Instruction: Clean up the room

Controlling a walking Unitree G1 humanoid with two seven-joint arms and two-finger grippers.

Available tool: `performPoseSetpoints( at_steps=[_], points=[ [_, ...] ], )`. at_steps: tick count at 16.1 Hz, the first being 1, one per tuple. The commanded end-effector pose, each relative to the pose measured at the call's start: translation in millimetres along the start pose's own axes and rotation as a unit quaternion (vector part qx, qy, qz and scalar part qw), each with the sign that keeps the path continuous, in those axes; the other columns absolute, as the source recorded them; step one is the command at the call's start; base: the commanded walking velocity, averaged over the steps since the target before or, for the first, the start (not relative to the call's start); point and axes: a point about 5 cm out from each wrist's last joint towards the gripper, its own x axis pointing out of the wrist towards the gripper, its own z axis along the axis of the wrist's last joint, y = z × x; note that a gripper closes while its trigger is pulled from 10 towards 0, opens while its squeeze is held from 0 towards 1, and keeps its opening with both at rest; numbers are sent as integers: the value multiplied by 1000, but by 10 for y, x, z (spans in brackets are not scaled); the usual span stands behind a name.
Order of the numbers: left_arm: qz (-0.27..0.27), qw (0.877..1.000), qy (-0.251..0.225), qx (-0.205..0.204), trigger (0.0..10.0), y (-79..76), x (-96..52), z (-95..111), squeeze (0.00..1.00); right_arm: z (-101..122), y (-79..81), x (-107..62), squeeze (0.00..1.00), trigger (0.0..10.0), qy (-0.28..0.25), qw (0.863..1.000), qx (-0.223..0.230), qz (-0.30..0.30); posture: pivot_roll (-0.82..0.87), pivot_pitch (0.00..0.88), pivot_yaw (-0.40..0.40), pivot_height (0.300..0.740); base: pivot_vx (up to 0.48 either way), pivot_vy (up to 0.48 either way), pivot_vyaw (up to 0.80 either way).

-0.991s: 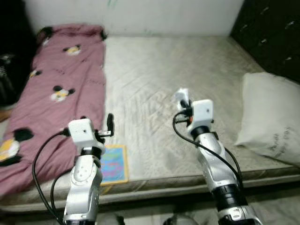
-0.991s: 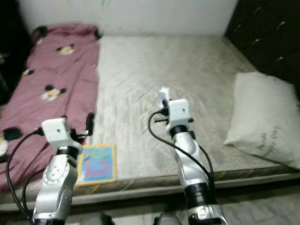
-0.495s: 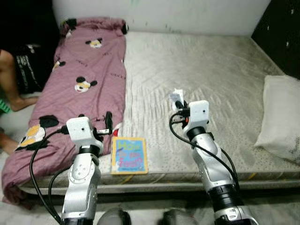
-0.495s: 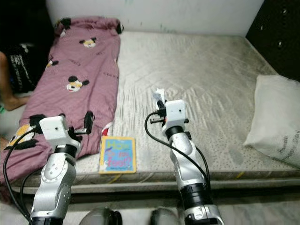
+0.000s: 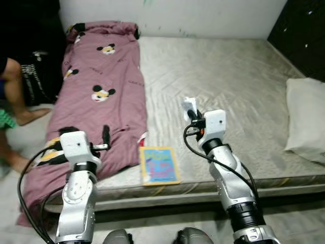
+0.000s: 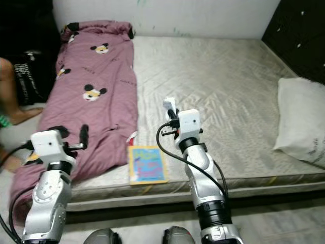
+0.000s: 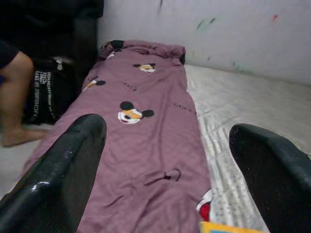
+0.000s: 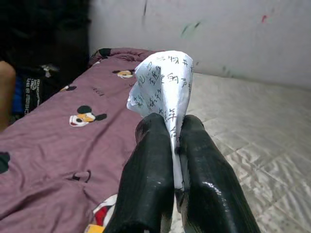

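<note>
My right gripper is shut on a white printed paper and holds it up over the bare mattress; the same paper sticks up from its fingers in the head view. My left gripper is open and empty, raised over the near end of the pink Mickey Mouse blanket, with its fingers wide apart. A colourful picture book lies flat on the mattress near the front edge, between my two arms.
A white pillow lies at the mattress's right edge. A person's bare leg and a black bag are on the floor to the left of the bed. The bed's dark headboard stands at the far right.
The camera has swung left and back, so the bed sits further right in view. My left arm now hangs further left, over the blanket. The right gripper still holds the paper.
</note>
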Motion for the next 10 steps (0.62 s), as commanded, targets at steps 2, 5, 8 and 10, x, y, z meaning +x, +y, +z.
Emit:
performPoseSetpoints(
  at_steps=[2,5,8,10],
  points=[
    [-14,1000,-2,0,10000,-49,-6,2,0,17,-117,-19,0,10000,-3,1000,-6,-10,6,15,-37,740,0,480,0],
    [-18,1000,-2,1,10000,-59,11,3,0,45,-85,0,0,10000,-9,1000,-2,-4,2,15,-37,740,0,480,0],
    [-16,1000,-4,-2,10000,-68,24,8,0,53,-71,-4,0,10000,-12,1000,3,-2,-2,16,-37,740,0,480,0],
    [-14,1000,-2,-4,10000,-70,29,6,0,60,-69,-1,0,10000,-14,1000,5,1,-5,18,-39,740,0,480,0]
  ],
)
